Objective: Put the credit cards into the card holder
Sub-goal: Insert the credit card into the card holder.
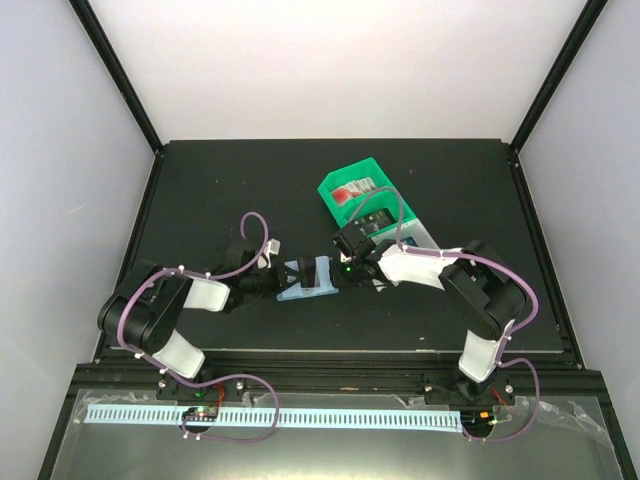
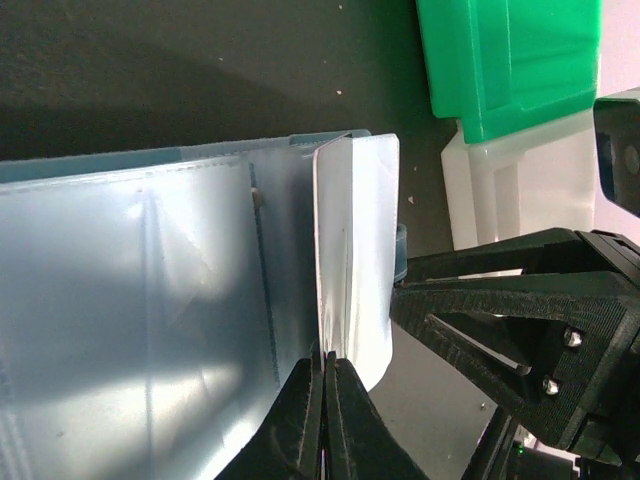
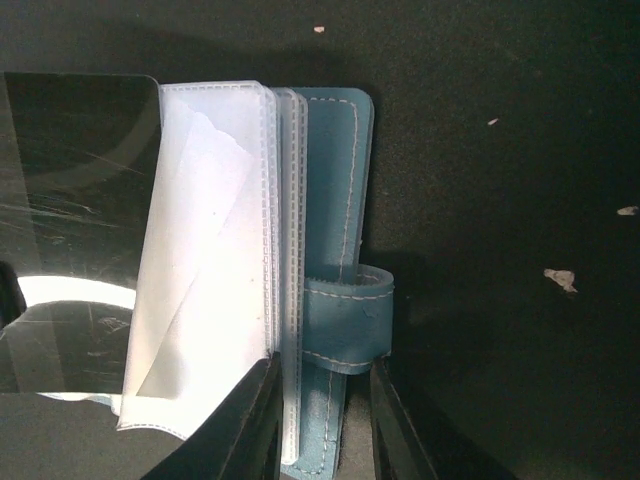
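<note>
Card holder sits on the black tabletop, lying open on its cover between the two arms. Teal cover outermost, clear sleeves fanned inside.

Left gripper comes in on the card holder's left. Fingers pressed together on the lower edge of one clear sleeve, which stands up away from the others. The pinch itself runs off the bottom of the left wrist view.

Right gripper is on the card holder's right. Its fingers straddle the sleeve stack and the teal cover just below the closing tab, clamped on them as far as can be seen. Fingertips only; the rest is cut off at the bottom edge.

A dark glossy panel lies at the left of the sleeves in the right wrist view. Cannot tell whether it is a card or a sleeve showing the tabletop through it; glare covers its lower part.

Green bin is behind and right of the card holder, with a white bin touching it on the near side. Credit cards: one red-and-white card shows in the green bin. Anything else in there is covered by the right arm or too small to read.
</note>
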Robot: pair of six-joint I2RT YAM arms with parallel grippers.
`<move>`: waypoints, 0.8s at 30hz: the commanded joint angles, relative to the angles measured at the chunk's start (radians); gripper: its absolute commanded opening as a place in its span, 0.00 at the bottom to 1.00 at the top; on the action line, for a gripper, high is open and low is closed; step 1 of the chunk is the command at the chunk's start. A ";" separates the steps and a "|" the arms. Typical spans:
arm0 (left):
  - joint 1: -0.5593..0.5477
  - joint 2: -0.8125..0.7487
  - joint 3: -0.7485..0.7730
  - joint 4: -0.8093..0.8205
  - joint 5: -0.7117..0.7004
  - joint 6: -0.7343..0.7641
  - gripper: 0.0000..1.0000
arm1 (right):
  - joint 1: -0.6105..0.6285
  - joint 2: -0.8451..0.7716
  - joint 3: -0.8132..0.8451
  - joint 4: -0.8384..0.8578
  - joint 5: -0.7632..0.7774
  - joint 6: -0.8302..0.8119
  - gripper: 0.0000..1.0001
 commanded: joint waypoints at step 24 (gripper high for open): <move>-0.109 0.120 0.035 0.096 -0.007 -0.053 0.02 | 0.001 0.037 -0.004 0.014 -0.025 0.002 0.26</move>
